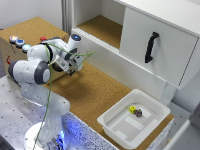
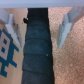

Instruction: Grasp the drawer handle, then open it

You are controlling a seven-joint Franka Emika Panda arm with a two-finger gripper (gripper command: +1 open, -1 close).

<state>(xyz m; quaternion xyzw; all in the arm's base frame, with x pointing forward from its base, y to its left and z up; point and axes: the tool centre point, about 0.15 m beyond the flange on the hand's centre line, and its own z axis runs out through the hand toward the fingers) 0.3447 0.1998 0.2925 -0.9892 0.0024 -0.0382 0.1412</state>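
Observation:
The sliding door is a large white panel at the exterior view's upper right, and its flat front looks flush with the unit. The sliding door's handle (image 1: 151, 47), a slim black bar, stands upright on that front. My gripper (image 1: 75, 63) hangs over the cork surface at the exterior view's left, close to the drawer. In the wrist view my gripper (image 2: 37, 39) is open, its two pale fingers (image 2: 63, 27) spread wide, holding nothing. A dark strip (image 2: 37, 50) lies below between them. The handle is out of the wrist view.
A shallow white tray (image 1: 117, 127) with two small dice (image 1: 135, 110) sits at the front right. A box with coloured buttons (image 1: 17, 42) stands at the left. An open cork shelf (image 1: 102, 27) lies beside the sliding door. A blue-and-white marker (image 2: 6, 45) shows on the smooth pale surface (image 1: 95, 92).

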